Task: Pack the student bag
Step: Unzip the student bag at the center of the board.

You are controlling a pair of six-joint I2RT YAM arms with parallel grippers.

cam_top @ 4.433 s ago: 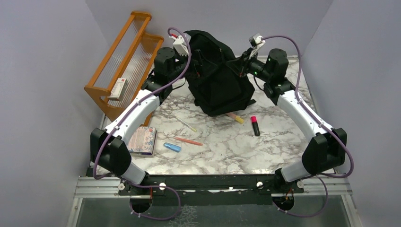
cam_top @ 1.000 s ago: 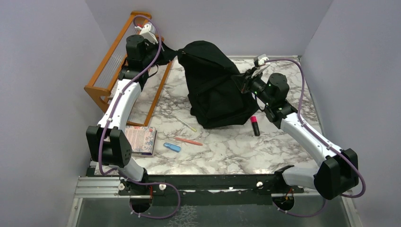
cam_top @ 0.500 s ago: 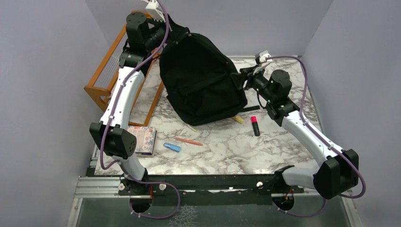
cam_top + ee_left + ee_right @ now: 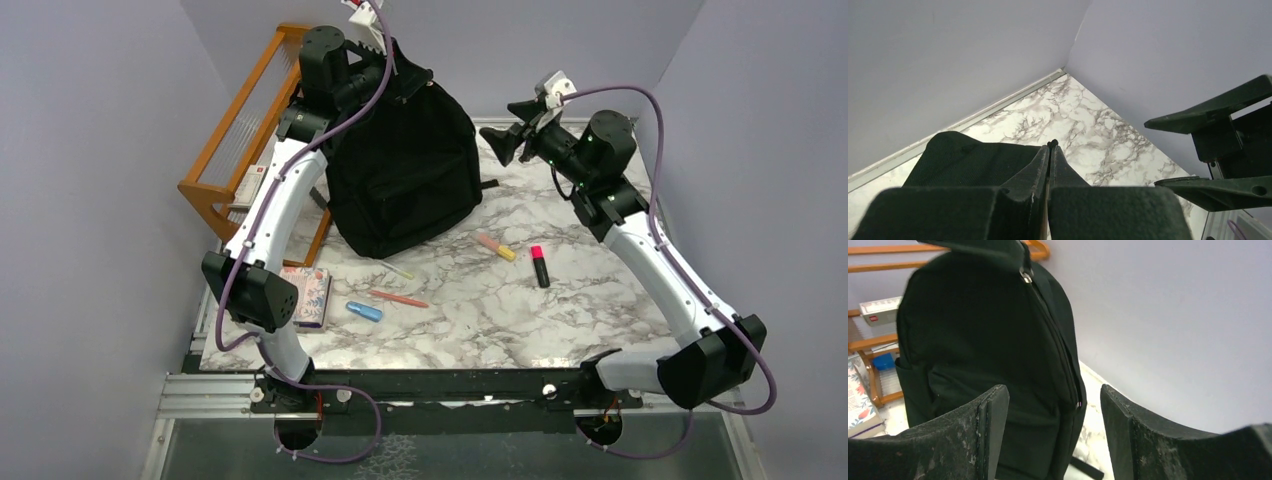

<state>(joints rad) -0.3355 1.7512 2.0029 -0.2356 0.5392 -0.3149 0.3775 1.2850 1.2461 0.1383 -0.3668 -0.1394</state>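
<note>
My left gripper [image 4: 1052, 146] is clenched on the top of the backpack [image 4: 405, 170], holding it upright; my right gripper [image 4: 507, 128] hangs released nearby.

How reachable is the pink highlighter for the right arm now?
Probably yes: right gripper is open and empty, the pink highlighter lies uncovered on the table near that arm, and the student bag stands clear of it.

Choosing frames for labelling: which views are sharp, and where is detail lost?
Top external: even light, sharp, though the black student bag shows little texture. Left wrist: the shut left claw looms dark; marble table beyond is clear. Right wrist: open right claw is soft-edged; the bag's zipper reads clearly.
</note>
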